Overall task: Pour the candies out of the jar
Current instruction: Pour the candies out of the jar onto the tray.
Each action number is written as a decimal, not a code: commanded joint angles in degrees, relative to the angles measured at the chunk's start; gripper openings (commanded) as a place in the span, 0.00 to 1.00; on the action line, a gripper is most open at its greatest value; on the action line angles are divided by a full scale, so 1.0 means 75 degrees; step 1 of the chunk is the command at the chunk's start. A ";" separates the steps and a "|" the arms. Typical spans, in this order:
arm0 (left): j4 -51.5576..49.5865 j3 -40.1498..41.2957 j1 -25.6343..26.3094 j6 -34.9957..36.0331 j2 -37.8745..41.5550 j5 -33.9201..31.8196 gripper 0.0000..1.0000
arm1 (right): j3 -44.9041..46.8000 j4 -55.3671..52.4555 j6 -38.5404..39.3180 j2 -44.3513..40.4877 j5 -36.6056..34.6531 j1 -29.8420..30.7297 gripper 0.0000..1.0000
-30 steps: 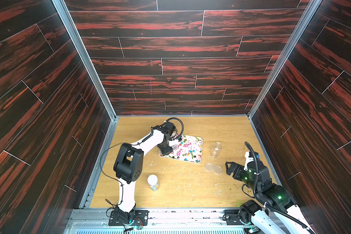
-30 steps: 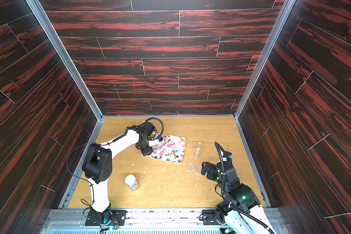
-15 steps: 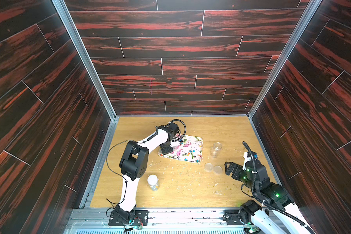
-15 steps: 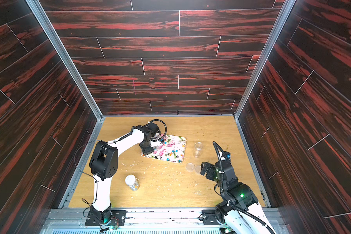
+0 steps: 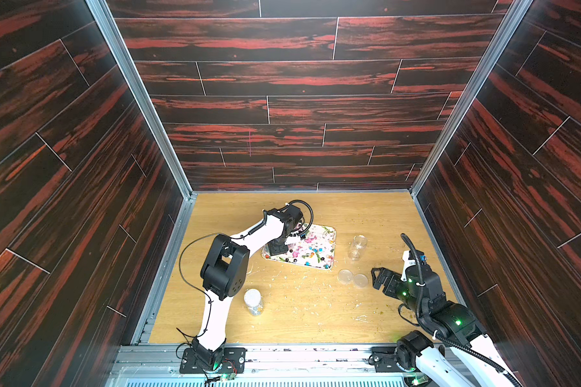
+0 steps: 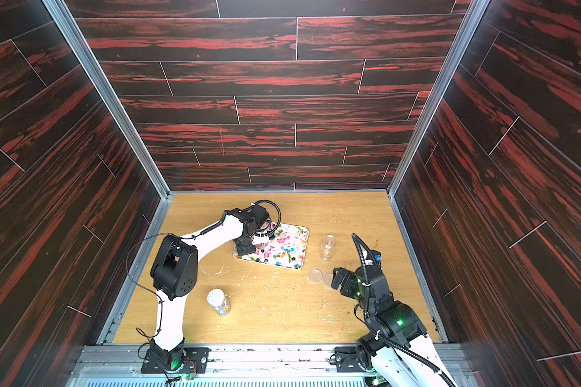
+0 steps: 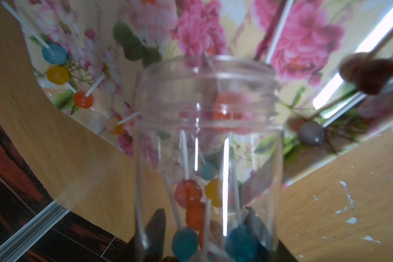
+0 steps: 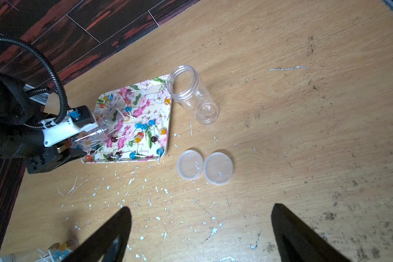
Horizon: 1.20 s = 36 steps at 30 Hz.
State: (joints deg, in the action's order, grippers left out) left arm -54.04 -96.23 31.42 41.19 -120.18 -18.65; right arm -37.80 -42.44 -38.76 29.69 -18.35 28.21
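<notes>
Pouring is under way, approx. half done by our estimate. The left gripper (image 7: 205, 229) pinches the clear jar (image 7: 208, 127) low on its body, near the base. The jar is tilted, w/ its mouth over the left edge of the floral tray (image 8: 156, 95), which lies mid-table toward the far edge. Many candies (image 8: 143, 127), small lollipops w/ pale sticks, lie scattered across the tray. Inside the jar we see several more (orange, yellow, blue) bunched at the base end, so the tilt looks too shallow to clear them.

The right gripper (image 8: 200, 211) hangs w/ jaws spread wide, holding nothing, above the table (image 5: 316, 311) near its right edge. An empty jar (image 8: 192, 95) stands upright by the tray's right edge, and two lids (image 8: 190, 164) sit side by side in front of it. A capped jar (image 5: 253, 301) w/ more sweets stands toward the table's front-left corner.

Left to do: a steeper tip or a shake until the held jar is empty.
</notes>
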 commanded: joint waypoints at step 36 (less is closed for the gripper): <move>0.0600 0.0611 0.0847 0.1251 0.0649 -0.2206 0.46 | 0.0388 0.0185 -0.0176 -0.0362 0.0318 -0.0023 0.99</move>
State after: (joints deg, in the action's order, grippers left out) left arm -49.23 -90.98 38.00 48.95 -118.32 -33.74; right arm -35.16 -41.47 -38.98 27.86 -15.99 28.21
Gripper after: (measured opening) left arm 0.579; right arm 0.987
